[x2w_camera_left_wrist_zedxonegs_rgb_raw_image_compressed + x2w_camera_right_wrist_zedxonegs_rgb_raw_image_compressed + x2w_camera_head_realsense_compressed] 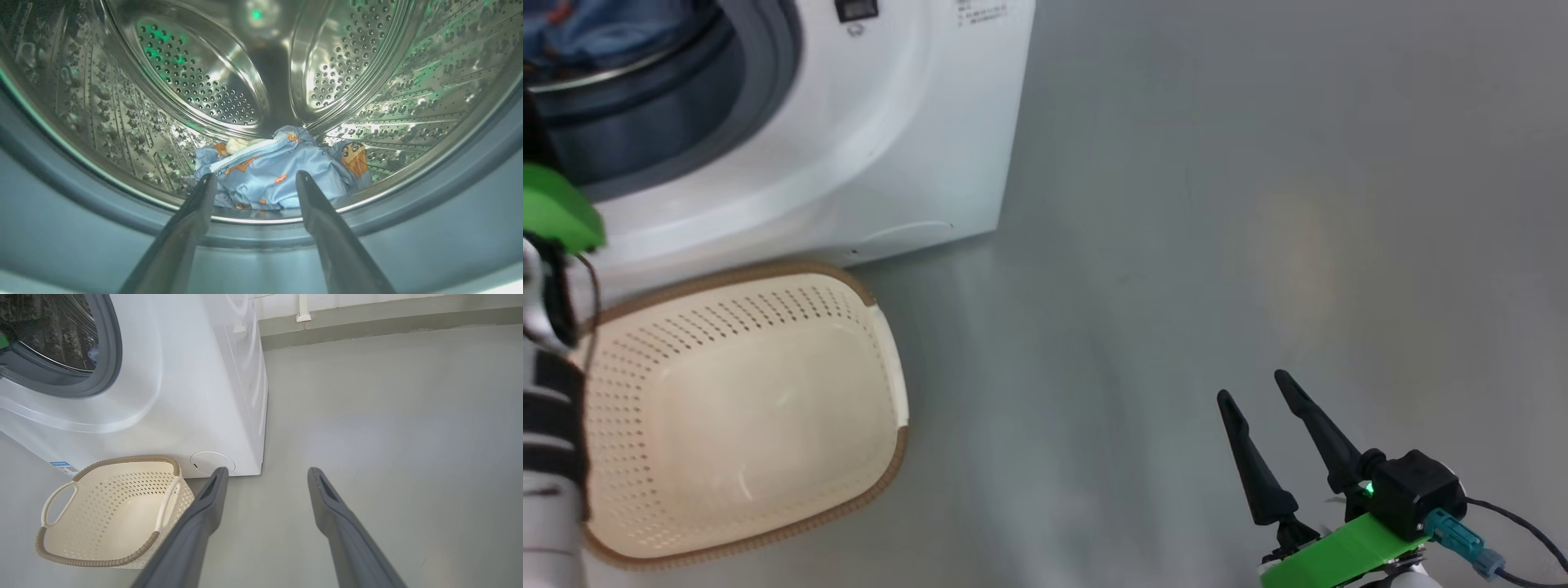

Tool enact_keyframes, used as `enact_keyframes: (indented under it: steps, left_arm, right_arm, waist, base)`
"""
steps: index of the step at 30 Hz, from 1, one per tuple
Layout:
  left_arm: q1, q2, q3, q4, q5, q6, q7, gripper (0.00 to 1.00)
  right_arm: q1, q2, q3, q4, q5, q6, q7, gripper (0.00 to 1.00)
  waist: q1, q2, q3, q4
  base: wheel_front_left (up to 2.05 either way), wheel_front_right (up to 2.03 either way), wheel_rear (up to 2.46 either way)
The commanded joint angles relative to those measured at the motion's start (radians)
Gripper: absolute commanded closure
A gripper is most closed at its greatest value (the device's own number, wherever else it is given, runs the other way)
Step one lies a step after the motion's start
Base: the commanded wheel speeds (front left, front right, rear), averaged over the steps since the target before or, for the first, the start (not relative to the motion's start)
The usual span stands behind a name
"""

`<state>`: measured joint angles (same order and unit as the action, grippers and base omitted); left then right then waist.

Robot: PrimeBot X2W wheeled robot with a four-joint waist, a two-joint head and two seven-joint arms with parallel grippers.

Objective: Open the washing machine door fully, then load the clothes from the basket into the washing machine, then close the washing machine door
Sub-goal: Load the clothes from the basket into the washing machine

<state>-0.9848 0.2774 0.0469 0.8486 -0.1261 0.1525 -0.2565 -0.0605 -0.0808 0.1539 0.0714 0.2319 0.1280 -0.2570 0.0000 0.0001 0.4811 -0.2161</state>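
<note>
The white washing machine (907,139) stands at the upper left of the head view, its mouth uncovered; the door is out of view. Light blue clothes (278,171) with orange cartoon prints lie at the bottom of the steel drum (196,81). My left gripper (255,177) points into the drum mouth just over the grey seal (81,212), open, with the clothes lying beyond its tips. The cream basket (743,408) sits on the floor before the machine with nothing in it. My right gripper (1254,392) hovers open over the floor at the lower right, holding nothing.
Grey floor (1217,204) stretches to the right of the machine. The basket (106,514) stands against the machine's lower front (184,396), near a round filter cover (212,462). A wall base (367,318) runs along the far side.
</note>
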Motion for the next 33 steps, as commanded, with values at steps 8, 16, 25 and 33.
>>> enact_keyframes:
  steps: [8,16,25,33]
  left_arm:
    - [0.210,-0.063,0.046,-0.082,-0.026,-0.043,-0.005,0.00]
    - [0.392,-0.139,0.081,-0.178,-0.041,-0.084,-0.005,0.00]
    - [0.577,-0.188,0.067,-0.282,-0.008,-0.112,-0.005,0.00]
    - [0.765,-0.214,0.063,-0.394,0.005,-0.101,-0.005,0.00]
  right_arm:
    - [-0.006,-0.012,0.044,0.016,0.020,0.003,-0.005,0.00]
    - [-0.001,-0.005,0.037,0.027,0.025,0.003,-0.005,0.00]
    - [0.011,0.001,0.011,0.029,0.023,0.003,-0.005,0.00]
    - [0.043,0.011,0.003,0.035,0.025,0.003,-0.005,0.00]
  waist:
    - [0.0000,-0.0001,-0.181,0.074]
    - [0.0000,-0.0001,-0.256,0.129]
    - [0.0000,-0.0001,-0.318,0.182]
    - [0.0000,-0.0001,-0.395,0.194]
  base:
    - [0.00,0.00,0.00]
    - [0.00,0.00,0.00]
    - [0.00,0.00,0.00]
    - [0.00,0.00,0.00]
